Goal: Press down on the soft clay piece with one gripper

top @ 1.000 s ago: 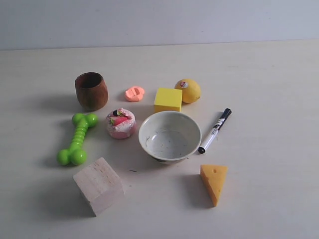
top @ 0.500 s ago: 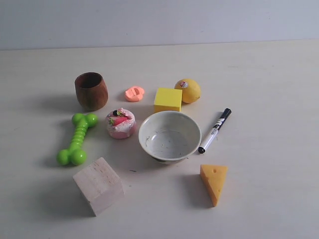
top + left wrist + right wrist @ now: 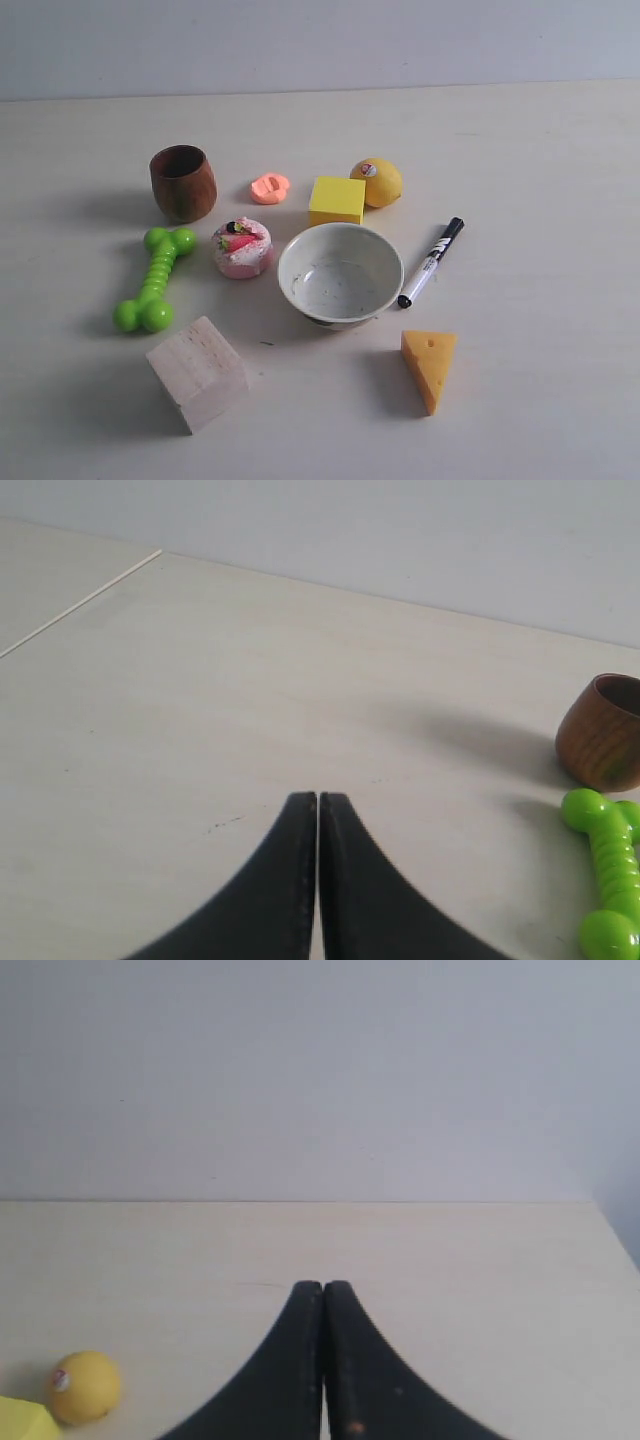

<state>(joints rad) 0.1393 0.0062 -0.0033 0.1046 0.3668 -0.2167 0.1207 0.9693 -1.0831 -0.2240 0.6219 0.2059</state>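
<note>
1. Jaws: the left gripper had its jaws pressed together with nothing between them, well above bare table. The right gripper was the same, together and empty. Neither arm showed in the exterior view.
2. Far left in the exterior view: green bone toy, wooden cup, and a wooden block nearer the camera. The left wrist view caught the cup and bone toy only, no clay.
3. The soft clay piece lay flat on the table between the cup and the yellow cube, apart from both. The cake toy was near it on the camera side. Nothing was touching the clay.
4. Step in hand, judged: the approach. The left arm looked like the closer pick.
5. To do it well: keep the jaws together as one blunt tip and line up over the clay's middle. Come straight down slowly and ease off once it gives. A sideways drift risked clipping the cup or shoving the clay.
6. Middle to right: bowl, lemon, marker, cheese wedge. All were clear of the press path.
</note>
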